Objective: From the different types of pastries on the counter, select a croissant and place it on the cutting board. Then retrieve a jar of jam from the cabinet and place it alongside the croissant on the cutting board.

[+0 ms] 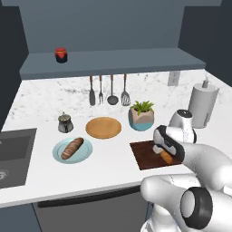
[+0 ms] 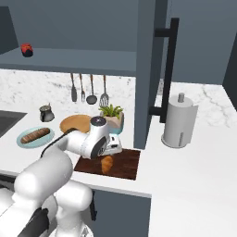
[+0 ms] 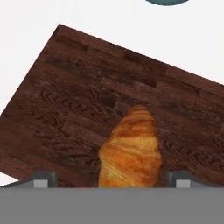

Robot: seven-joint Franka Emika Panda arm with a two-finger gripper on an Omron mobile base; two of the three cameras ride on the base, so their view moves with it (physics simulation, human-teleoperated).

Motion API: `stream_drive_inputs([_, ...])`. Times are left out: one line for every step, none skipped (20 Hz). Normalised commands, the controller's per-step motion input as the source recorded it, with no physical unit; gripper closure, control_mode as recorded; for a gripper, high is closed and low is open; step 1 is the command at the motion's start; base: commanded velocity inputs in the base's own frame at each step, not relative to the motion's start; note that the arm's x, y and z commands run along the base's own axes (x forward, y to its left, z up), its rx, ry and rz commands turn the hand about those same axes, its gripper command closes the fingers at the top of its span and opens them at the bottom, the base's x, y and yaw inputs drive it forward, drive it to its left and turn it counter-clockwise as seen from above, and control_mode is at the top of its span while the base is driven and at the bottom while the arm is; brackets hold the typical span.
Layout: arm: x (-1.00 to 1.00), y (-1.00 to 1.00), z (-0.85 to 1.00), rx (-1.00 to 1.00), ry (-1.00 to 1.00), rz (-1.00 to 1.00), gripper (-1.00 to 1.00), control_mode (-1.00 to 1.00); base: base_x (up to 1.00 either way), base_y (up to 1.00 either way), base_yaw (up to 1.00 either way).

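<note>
While the arm reaches low over the front right part of the surface (image 1: 41,97), I see the gripper (image 3: 109,180) poised right above the cutting board (image 1: 146,156), pointing down at it. From the hand camera the croissant (image 3: 129,151) lies on the dark wood grain of the board, standing between the two finger tips (image 3: 43,180) with a clear gap on either side; jaws spread wide, released, nothing clamped. Croissant in the right base camera shows as a small golden lump (image 2: 107,164) on the board just below the hand. Board sits near the front edge of the white marble surface, flat. Left of it, well apart, the long loaf (image 1: 72,148) rests on a pale blue plate (image 1: 59,156). Round tan wooden plate (image 1: 103,127) sits behind and between them, bare. Small grey lidded pot (image 1: 65,123) stands to the left of the tan plate. Potted plant (image 1: 142,115) in a pale pot stands behind the board, near it. Jar of jam (image 1: 61,55), dark with a red lid, stands upright on the long shelf of the dark cabinet (image 1: 118,61), far left end, well apart from the hand. Four utensils (image 1: 108,90) hang on the wall below the shelf. Paper towel roll (image 1: 202,104) stands upright at the far right. Sink (image 1: 13,156) edge shows at the left of the surface.
</note>
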Motion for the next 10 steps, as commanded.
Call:
stream_drive_inputs([0.00, 0.59, 0.81, -0.03, -0.08, 0.02, -1.00, -1.00, 0.00, 0.00, 0.00])
stream_drive_inputs([0.00, 0.60, 0.84, -0.02, -0.08, 0.02, -1.00, -1.00, 0.00, 0.00, 0.00])
stream_drive_inputs([0.00, 0.59, 0.85, -0.03, -0.09, 0.02, -1.00, -1.00, 0.00, 0.00, 0.00])
stream_drive_inputs([-0.04, 0.55, 0.88, -0.02, -0.09, 0.02, -1.00, -1.00, 0.00, 0.00, 0.00])
stream_drive_inputs([-0.04, 0.52, 0.91, 0.00, -0.06, 0.03, -1.00, -1.00, 0.00, 0.00, 0.00])
stream_drive_inputs([-0.04, 0.52, 0.93, 0.00, -0.06, 0.03, -1.00, -1.00, 0.00, 0.00, 0.00])
stream_drive_inputs([-0.06, 0.53, 0.94, 0.00, -0.06, 0.04, -1.00, -1.00, 0.00, 0.00, 0.00])
stream_drive_inputs([-0.06, 0.54, 0.95, 0.00, -0.05, 0.04, -1.00, -1.00, 0.00, 0.00, 0.00])
stream_drive_inputs([-0.08, 0.52, 0.96, 0.00, -0.05, 0.04, -1.00, -1.00, 0.00, 0.00, 0.00])
stream_drive_inputs([-0.08, 0.47, 0.95, 0.00, -0.06, 0.03, -1.00, -1.00, 0.00, 0.00, 0.00])
